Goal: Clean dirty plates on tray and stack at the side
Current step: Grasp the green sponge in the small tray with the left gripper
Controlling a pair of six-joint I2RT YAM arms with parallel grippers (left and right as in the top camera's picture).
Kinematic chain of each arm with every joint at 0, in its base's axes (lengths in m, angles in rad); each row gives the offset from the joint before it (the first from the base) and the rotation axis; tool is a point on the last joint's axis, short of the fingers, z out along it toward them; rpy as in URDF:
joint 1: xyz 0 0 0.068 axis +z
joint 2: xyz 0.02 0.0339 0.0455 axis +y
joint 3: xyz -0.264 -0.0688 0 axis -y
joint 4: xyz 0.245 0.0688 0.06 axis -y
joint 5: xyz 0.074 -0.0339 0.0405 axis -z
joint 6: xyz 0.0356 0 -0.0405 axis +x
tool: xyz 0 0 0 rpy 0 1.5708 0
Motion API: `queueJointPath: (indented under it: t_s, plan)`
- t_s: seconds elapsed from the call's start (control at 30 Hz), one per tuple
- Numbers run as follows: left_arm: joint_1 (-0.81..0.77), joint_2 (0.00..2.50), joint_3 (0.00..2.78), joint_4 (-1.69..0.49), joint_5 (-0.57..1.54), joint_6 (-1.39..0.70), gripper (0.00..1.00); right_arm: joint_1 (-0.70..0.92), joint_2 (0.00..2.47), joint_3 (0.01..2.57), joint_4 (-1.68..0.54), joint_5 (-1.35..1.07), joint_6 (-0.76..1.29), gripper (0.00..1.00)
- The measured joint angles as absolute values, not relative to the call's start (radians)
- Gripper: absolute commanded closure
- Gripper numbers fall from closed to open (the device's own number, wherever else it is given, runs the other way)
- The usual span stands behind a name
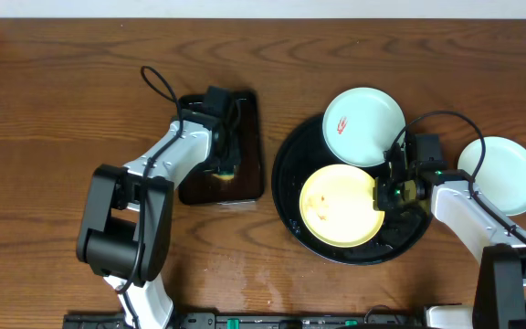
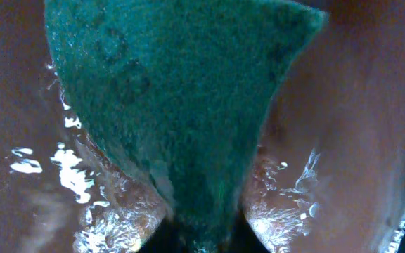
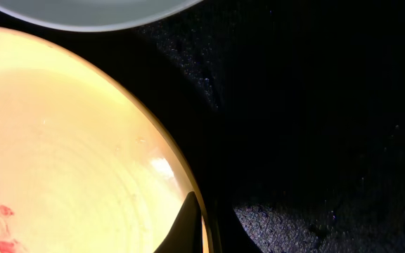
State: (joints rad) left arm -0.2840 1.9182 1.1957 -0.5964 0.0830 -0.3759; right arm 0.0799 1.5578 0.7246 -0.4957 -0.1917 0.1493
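The round black tray (image 1: 286, 174) holds the yellow plate (image 1: 336, 203), which has red smears, and a mint-white plate (image 1: 363, 126) with a red smear near its left rim. A second mint-white plate (image 1: 500, 174) lies on the bare wood to the right of the tray. My right gripper (image 1: 383, 189) is shut on the yellow plate's right rim. In the right wrist view the rim (image 3: 118, 154) runs between the fingers (image 3: 201, 228), over the tray (image 3: 315, 105). My left gripper (image 1: 224, 166) is shut on the teal sponge (image 2: 181, 105).
The small rectangular black tray (image 1: 247, 119) sits left of the round tray, with my left gripper inside it. Its wet surface (image 2: 343, 140) shows below the sponge. The white plate's edge (image 3: 90, 14) lies just beyond the yellow one.
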Motion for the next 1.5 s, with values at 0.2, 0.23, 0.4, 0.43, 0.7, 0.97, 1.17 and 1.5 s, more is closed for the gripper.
queueJointPath:
  t_s: [0.2,0.23,0.4,0.43,0.7,0.97,1.17,1.5]
  plan:
    - [-0.283,1.919,1.21,-0.652,0.088,-0.377,0.77,0.08,1.559,0.725,-0.495,-0.194,0.153,0.99]
    - [-0.283,1.915,1.214,-0.683,0.089,-0.373,0.5,0.08,1.559,0.725,-0.495,-0.194,0.153,0.99]
    - [-0.283,1.868,1.214,-0.735,0.094,-0.378,0.37,0.08,1.559,0.725,-0.495,-0.195,0.154,0.99]
    - [-0.283,1.856,1.214,-0.723,0.086,-0.376,0.37,0.08,1.56,0.725,-0.495,-0.195,0.154,0.99]
    - [-0.283,1.847,1.208,-0.498,-0.04,-0.377,0.43,0.08,1.56,0.725,-0.495,-0.197,0.157,0.99]
    - [-0.282,1.928,1.208,-0.489,-0.081,-0.371,0.93,0.08,1.56,0.725,-0.496,-0.199,0.16,0.99]
    - [-0.282,1.921,1.208,-0.505,-0.082,-0.363,0.49,0.08,1.56,0.725,-0.497,-0.2,0.168,0.99]
    - [-0.282,1.774,1.208,-0.661,0.025,-0.36,0.46,0.08,1.56,0.725,-0.503,-0.204,0.172,0.99]
